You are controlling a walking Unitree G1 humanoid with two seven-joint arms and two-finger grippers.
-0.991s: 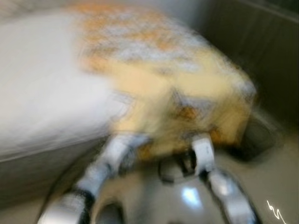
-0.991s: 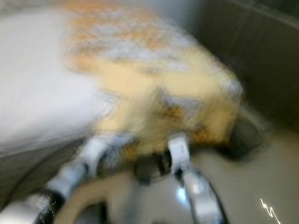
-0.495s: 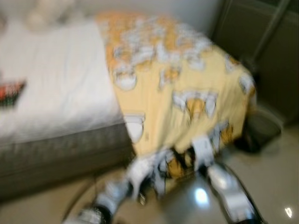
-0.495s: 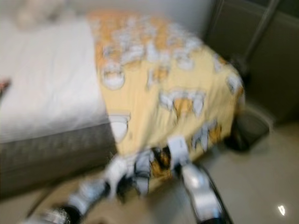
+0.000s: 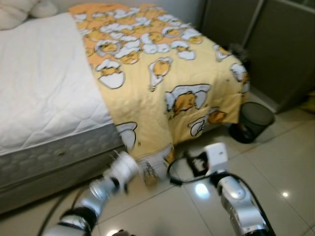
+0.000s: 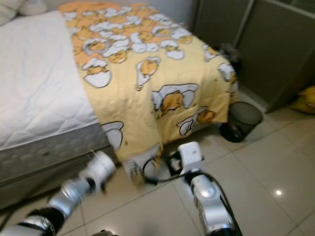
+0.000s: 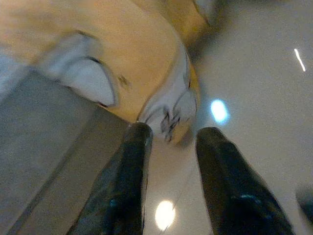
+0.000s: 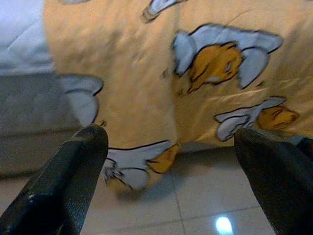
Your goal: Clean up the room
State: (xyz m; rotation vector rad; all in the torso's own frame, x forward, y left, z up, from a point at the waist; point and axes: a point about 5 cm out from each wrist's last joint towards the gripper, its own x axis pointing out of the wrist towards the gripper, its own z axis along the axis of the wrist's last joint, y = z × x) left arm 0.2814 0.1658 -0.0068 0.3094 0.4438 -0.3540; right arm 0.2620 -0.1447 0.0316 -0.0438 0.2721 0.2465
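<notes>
The yellow quilt point(image 5: 162, 78) covers only the bed's point(image 5: 44, 93) right part, its near corner drooping to the floor point(image 5: 275, 167). Both claws hang near that corner, empty: left claw point(image 7: 171, 183) narrowly parted, right claw point(image 8: 168, 178) wide. Spreading looks undone.

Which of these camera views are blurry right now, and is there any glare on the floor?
Eye views: fairly sharp on the yellow blanket, softer on the left gripper. Left wrist view: smeared, with bright glare spots on the floor. Right wrist view: mildly soft, black fingers out of focus.
</notes>
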